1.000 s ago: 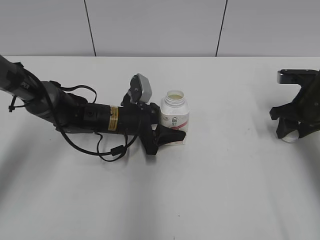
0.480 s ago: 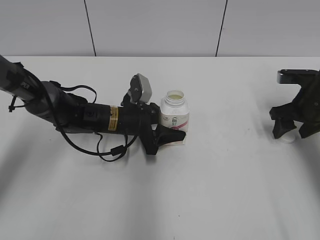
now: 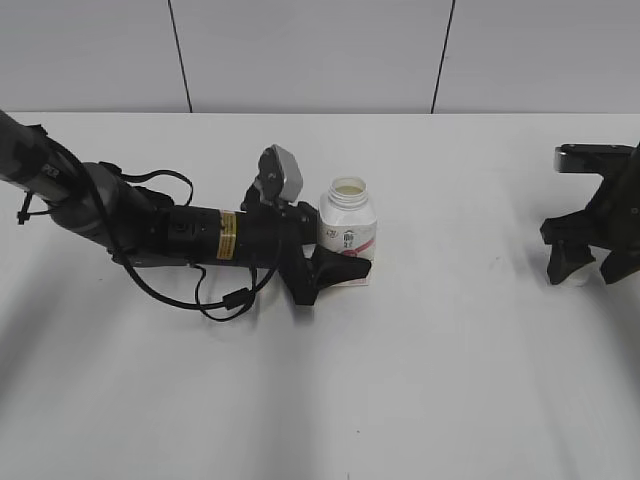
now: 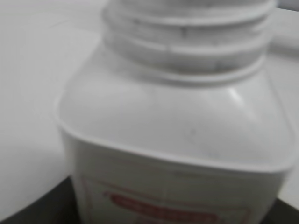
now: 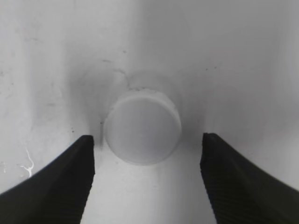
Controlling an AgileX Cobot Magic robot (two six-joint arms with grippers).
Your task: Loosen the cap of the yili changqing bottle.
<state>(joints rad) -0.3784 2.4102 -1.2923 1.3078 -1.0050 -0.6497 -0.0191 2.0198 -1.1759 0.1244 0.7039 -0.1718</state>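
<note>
The yili changqing bottle [image 3: 348, 230] stands upright on the white table, white with a pink-red label, its neck open and uncapped. My left gripper [image 3: 345, 256] lies low along the table and is shut on the bottle's lower body. In the left wrist view the bottle [image 4: 177, 140] fills the frame, with dark fingers [image 4: 39, 210] at the bottom corners. The cap [image 3: 582, 274] lies on the table at the far right. My right gripper [image 3: 590, 267] stands over it, open. In the right wrist view the cap [image 5: 142, 123] rests flat-top up between the spread fingers [image 5: 70, 177], touching neither; the right gripper [image 5: 147, 144] holds nothing.
The left arm's black body and looped cables [image 3: 200, 290] stretch across the table's left half. A grey panelled wall [image 3: 300, 50] runs behind the table's far edge. The right gripper works near the right edge of the exterior view.
My right gripper has opened and let go of the cap, which now lies on the table between its fingers. The left arm and the bottle have barely shifted.
</note>
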